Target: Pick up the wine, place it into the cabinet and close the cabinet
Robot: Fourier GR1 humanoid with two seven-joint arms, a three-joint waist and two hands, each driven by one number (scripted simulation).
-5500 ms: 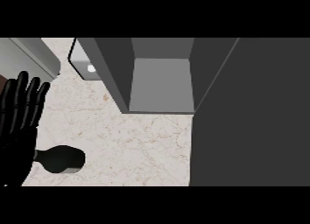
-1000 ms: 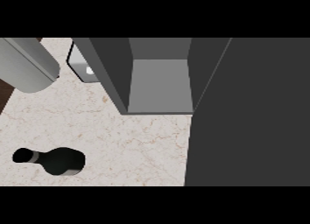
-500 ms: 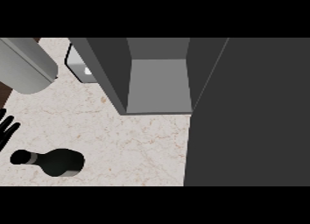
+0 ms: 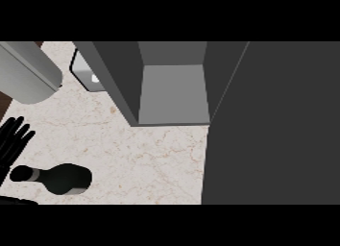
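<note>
Black round-bodied wine bottle point(image 4: 59, 178) stands on veined marble counter point(image 4: 151, 158).

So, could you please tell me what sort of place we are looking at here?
Most likely a kitchen: a pale marble-patterned counter, an open grey cabinet standing on it, and a dark wine bottle near the left robot hand.

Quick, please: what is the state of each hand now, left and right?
Left hand: open, fingers straight, holding nothing, beside the wine bottle.
Right hand: not in view.
</note>
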